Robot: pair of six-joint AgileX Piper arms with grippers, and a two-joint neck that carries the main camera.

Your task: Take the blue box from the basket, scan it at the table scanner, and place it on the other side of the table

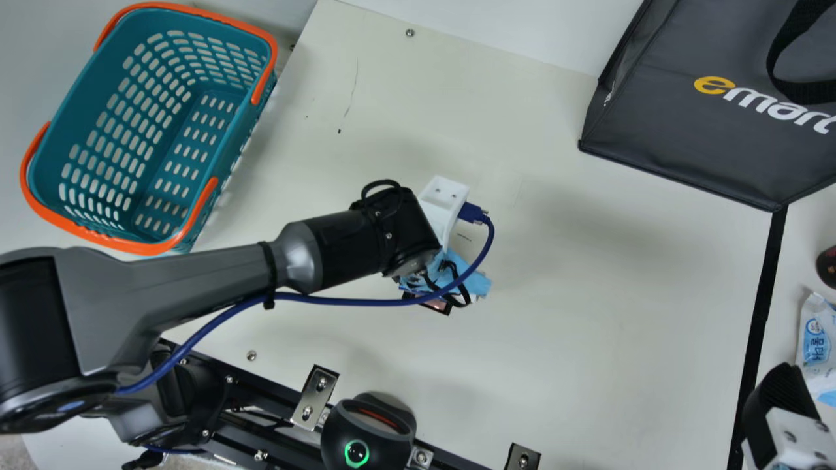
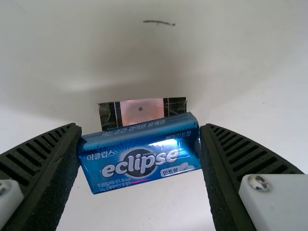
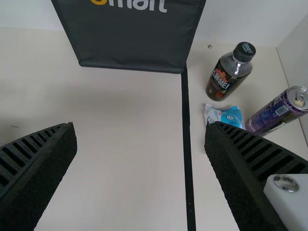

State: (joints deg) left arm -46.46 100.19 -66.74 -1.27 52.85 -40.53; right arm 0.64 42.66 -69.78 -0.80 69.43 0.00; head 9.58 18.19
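My left gripper [image 1: 450, 277] is over the middle of the table, its fingers mostly hidden under the wrist, with a light-blue surface around it. In the left wrist view the blue box [image 2: 142, 161] is pinched, slightly tilted, between the ribbed fingers of my left gripper [image 2: 140, 159]. The black table scanner [image 1: 369, 427] with a green ring stands at the near edge. The teal basket [image 1: 228, 173] is at the far left. My right gripper [image 1: 784, 398] is at the lower right; in the right wrist view the gripper [image 3: 140, 159] stands open, nothing between its fingers.
A pink and black patch [image 2: 142, 110] is up at my left gripper, just behind the box. A dark bag [image 3: 130, 43] stands at the far right. Beyond a black strip [image 3: 186, 144] are a bottle [image 3: 228, 74], a blue-white packet [image 3: 224, 115] and a purple can [image 3: 276, 113].
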